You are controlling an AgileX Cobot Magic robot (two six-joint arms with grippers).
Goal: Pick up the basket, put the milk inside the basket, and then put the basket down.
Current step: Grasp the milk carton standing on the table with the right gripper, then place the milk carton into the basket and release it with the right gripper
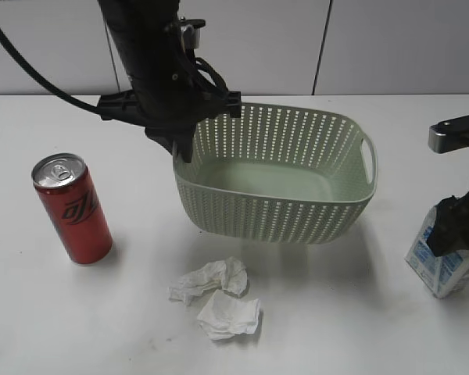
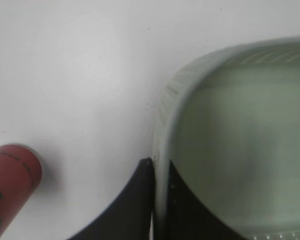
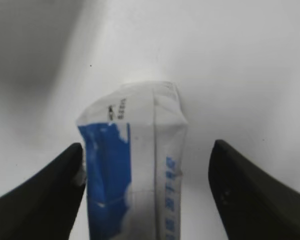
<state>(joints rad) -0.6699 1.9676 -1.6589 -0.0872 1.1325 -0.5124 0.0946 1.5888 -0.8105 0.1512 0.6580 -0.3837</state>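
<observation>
The pale green basket (image 1: 281, 212) is in the middle of the white table, its left end held up a little with a shadow beneath it. My left gripper (image 1: 183, 145) is shut on the basket's left rim; in the left wrist view the rim (image 2: 162, 125) runs between the two closed fingers (image 2: 160, 167). The blue-and-white milk carton (image 1: 443, 269) stands at the right edge. My right gripper (image 1: 453, 226) is down over it and open. In the right wrist view the carton (image 3: 135, 165) sits between the fingers (image 3: 147, 152), touching the left one, with a gap to the right one.
A red soda can (image 1: 73, 209) stands upright on the left and also shows in the left wrist view (image 2: 10, 175). Two crumpled white tissues (image 1: 216, 298) lie in front of the basket. A white wall stands behind the table.
</observation>
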